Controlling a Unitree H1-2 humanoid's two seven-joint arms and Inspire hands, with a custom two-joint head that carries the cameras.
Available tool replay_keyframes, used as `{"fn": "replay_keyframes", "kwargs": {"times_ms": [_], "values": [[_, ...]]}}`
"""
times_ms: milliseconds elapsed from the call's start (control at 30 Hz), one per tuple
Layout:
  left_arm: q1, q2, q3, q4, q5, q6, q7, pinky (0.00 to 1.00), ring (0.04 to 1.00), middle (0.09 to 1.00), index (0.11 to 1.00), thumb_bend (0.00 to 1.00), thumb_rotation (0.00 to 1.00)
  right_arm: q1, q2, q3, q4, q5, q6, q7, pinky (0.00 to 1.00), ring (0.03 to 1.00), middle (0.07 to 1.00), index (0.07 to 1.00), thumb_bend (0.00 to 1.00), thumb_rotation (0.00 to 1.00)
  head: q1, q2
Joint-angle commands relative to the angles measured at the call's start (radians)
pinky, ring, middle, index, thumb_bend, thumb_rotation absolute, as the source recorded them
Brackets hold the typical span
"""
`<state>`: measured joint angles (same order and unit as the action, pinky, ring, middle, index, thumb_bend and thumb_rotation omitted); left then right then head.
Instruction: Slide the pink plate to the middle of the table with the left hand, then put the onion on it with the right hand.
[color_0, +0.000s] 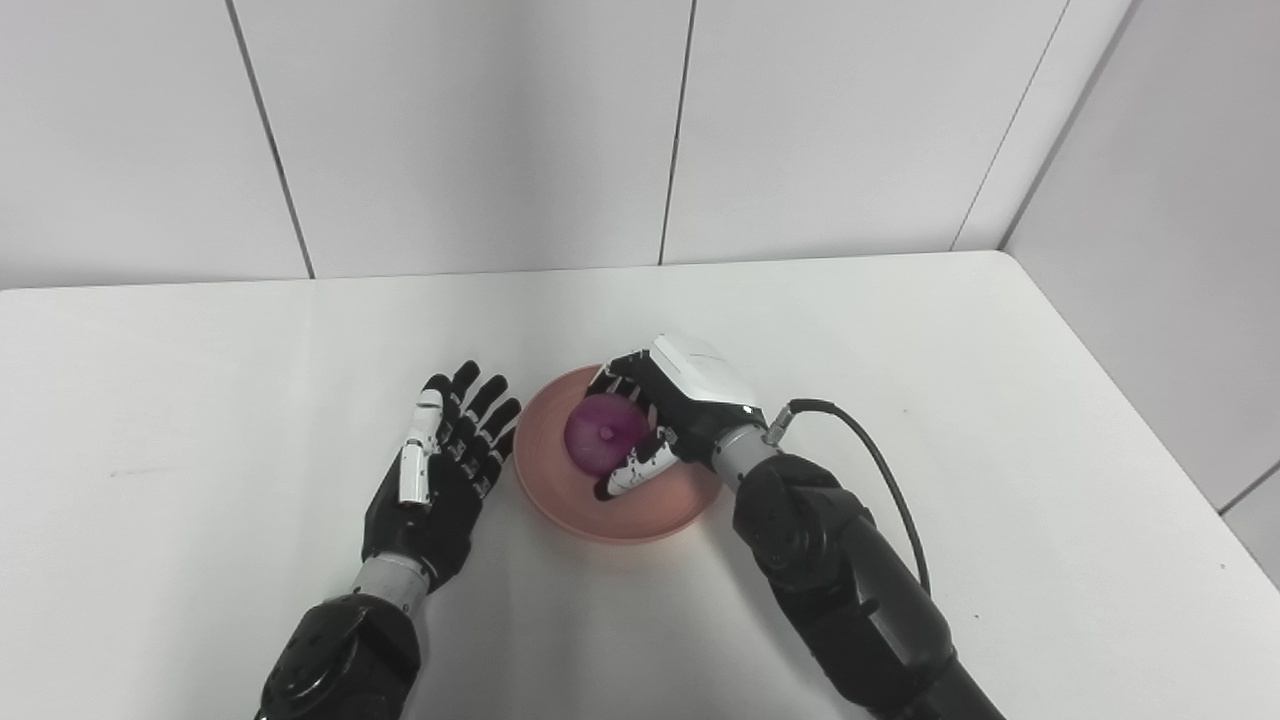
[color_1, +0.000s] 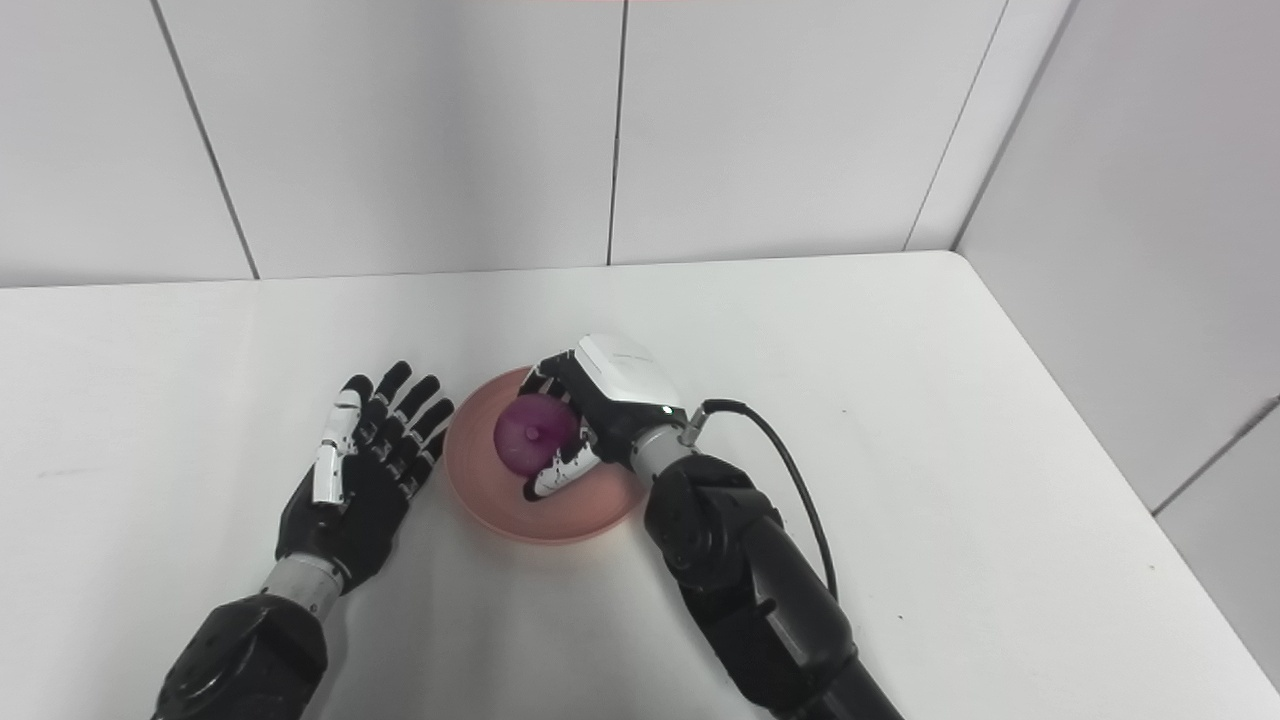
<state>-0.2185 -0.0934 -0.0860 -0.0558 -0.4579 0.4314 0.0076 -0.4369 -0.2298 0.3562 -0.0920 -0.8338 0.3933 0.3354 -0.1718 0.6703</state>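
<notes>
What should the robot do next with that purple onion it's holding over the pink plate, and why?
Probably open the right hand and let go. The round purple onion already sits over the middle of the shallow pink plate, the fingers wrapped around it. The left hand lies flat and open beside the plate, so nothing else seems needed.

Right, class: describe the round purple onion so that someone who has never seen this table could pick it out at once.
Start at the white table and find the shallow round pink plate near its middle. The round purple onion sits over that plate, with the right hand curled around it. It is the only purple thing there; the left hand lies open and flat beside the plate, holding nothing.
</notes>
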Motion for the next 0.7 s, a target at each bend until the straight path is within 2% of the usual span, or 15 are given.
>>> {"fn": "replay_keyframes", "kwargs": {"times_ms": [0, 67, 100, 167, 233, 267, 400, 667], "values": [[0.022, -0.006, -0.007, 0.014, -0.006, 0.038, 0.029, 0.95, 0.949, 0.962, 0.967, 0.38, 1.0, -0.022, -0.002, -0.013, -0.046, -0.002, 0.0, -0.011, 0.44, 0.574, 0.667, 0.655, 0.8, 0.18, 0.0, 0.0], [0.022, -0.006, -0.008, 0.013, -0.005, 0.038, 0.032, 0.94, 0.948, 0.962, 0.966, 0.38, 1.0, -0.019, -0.002, -0.013, -0.055, -0.006, 0.008, -0.003, 0.4, 0.555, 0.663, 0.705, 0.85, 0.2, 0.0, 0.0], [0.022, -0.006, -0.007, 0.014, -0.004, 0.038, 0.029, 0.94, 0.947, 0.961, 0.966, 0.38, 1.0, -0.018, -0.004, -0.011, -0.06, -0.008, 0.013, 0.006, 0.35, 0.505, 0.619, 0.724, 0.86, 0.21, 0.001, -0.001], [0.021, -0.004, -0.007, 0.015, -0.005, 0.038, 0.025, 0.95, 0.951, 0.964, 0.971, 0.38, 1.0, -0.018, -0.01, -0.007, -0.066, -0.011, 0.019, 0.022, 0.38, 0.544, 0.647, 0.763, 0.89, 0.24, 0.001, -0.001], [0.021, -0.003, -0.008, 0.016, -0.006, 0.038, 0.024, 0.95, 0.954, 0.967, 0.974, 0.39, 1.0, -0.016, -0.017, -0.005, -0.069, -0.011, 0.013, 0.03, 0.58, 0.714, 0.784, 0.804, 0.93, 0.28, 0.001, -0.001], [0.021, -0.003, -0.008, 0.015, -0.007, 0.038, 0.025, 0.95, 0.954, 0.967, 0.974, 0.38, 1.0, -0.015, -0.02, -0.005, -0.069, -0.01, 0.008, 0.031, 0.63, 0.755, 0.813, 0.818, 0.95, 0.3, 0.001, -0.001], [0.021, -0.006, -0.006, 0.014, -0.008, 0.038, 0.03, 0.95, 0.952, 0.964, 0.971, 0.38, 1.0, -0.013, -0.037, -0.001, -0.071, -0.004, -0.003, 0.048, 0.75, 0.816, 0.855, 0.87, 0.97, 0.37, 0.001, 0.0], [0.02, -0.004, -0.009, 0.015, -0.004, 0.038, 0.029, 0.95, 0.955, 0.966, 0.968, 0.39, 1.0, -0.015, -0.054, 0.009, -0.084, -0.004, -0.01, 0.066, 0.87, 0.868, 0.894, 0.918, 0.98, 0.43, -0.001, -0.003]]}}
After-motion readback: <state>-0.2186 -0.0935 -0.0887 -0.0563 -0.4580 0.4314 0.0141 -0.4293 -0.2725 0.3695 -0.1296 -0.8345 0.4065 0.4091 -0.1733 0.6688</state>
